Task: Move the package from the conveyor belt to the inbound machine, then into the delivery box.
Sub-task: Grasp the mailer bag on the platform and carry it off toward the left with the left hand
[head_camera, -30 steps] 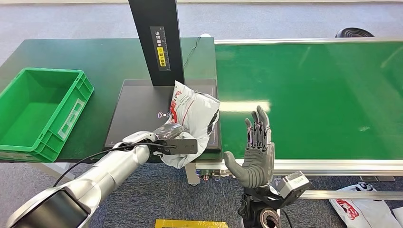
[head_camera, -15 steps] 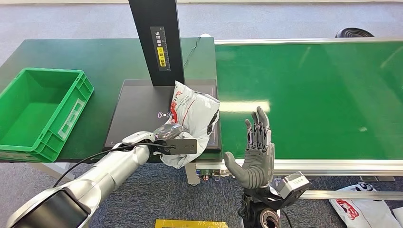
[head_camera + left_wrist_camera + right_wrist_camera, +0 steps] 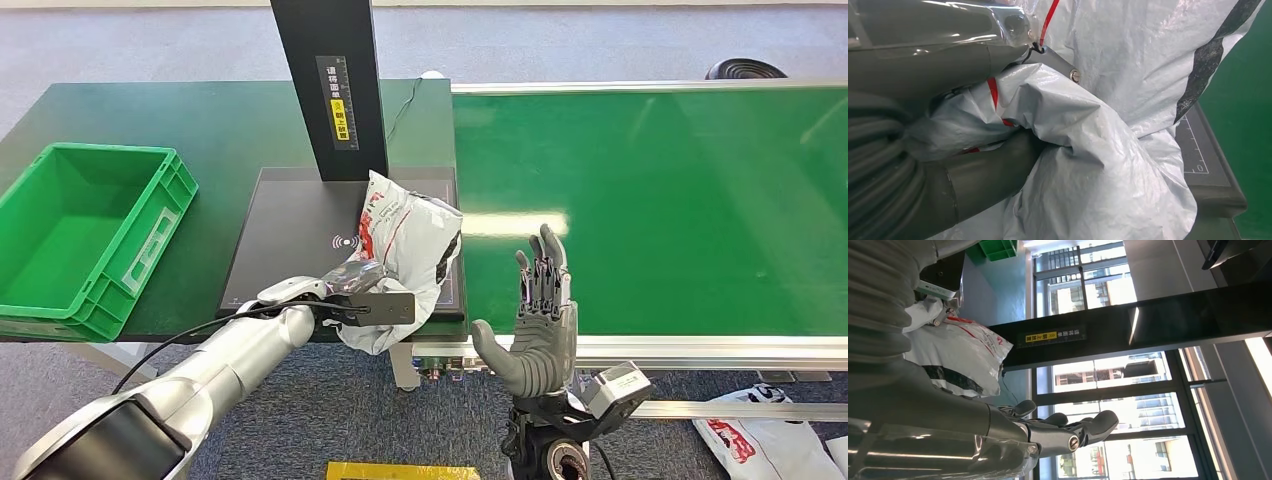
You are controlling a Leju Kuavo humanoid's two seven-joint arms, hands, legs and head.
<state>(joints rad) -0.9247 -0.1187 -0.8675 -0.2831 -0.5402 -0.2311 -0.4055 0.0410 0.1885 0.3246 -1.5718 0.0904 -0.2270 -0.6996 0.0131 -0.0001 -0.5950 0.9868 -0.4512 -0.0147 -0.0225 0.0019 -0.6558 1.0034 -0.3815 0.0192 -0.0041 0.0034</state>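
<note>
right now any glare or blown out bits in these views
Head view: a bright glare streak lies on the conveyor belt beside the package. Right wrist view: the windows behind the right hand are blown out. Left wrist view: evenly lit, the left hand close and slightly soft.

Scanner post (image 3: 332,90) blocks behind; belt (image 3: 650,200) open.

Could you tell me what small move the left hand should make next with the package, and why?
Probably lift it slightly and start carrying it toward the green box. The left hand grips the package, which rests on the black scanner pad; the box stands beside it.
</note>
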